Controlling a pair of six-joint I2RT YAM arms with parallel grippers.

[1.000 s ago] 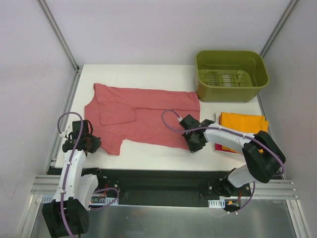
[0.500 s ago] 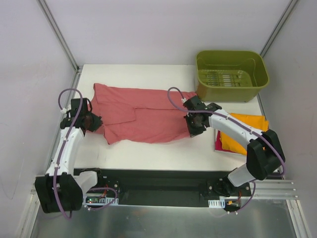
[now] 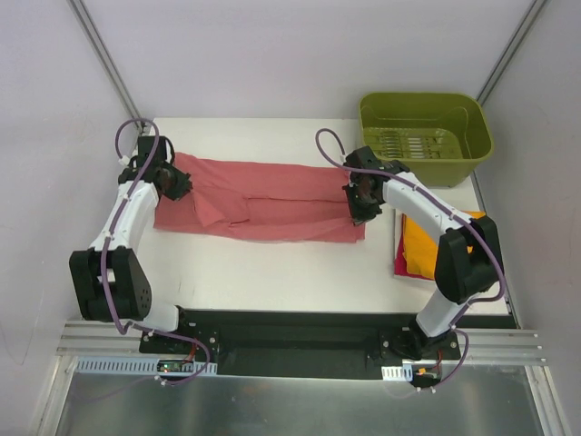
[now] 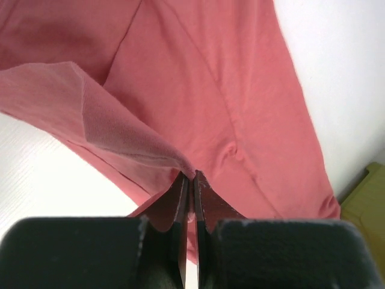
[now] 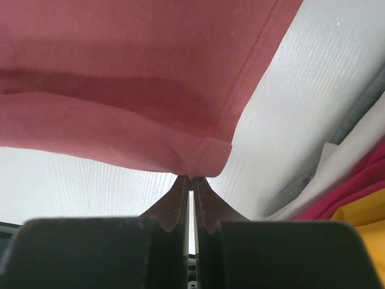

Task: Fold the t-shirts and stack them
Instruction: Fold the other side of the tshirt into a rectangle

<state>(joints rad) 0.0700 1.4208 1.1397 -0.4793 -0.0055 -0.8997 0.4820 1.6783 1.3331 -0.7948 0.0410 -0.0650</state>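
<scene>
Across the white tabletop (image 3: 272, 272), the salmon t-shirt (image 3: 272, 204) lies folded lengthwise into a long band, with the green tub (image 3: 418, 171) beyond its right end and the orange t-shirt (image 3: 427, 245) stacked on the magenta t-shirt (image 3: 398, 262) near the right edge. The left end effector (image 3: 172, 184) is clamped tight on the band's left end, and the right end effector (image 3: 363, 207) pinches its right hem.

Robotics lab cell, white table (image 3: 272, 268) boxed by plain pale panels (image 3: 272, 54), aluminium rail (image 3: 91, 341) mounting
</scene>
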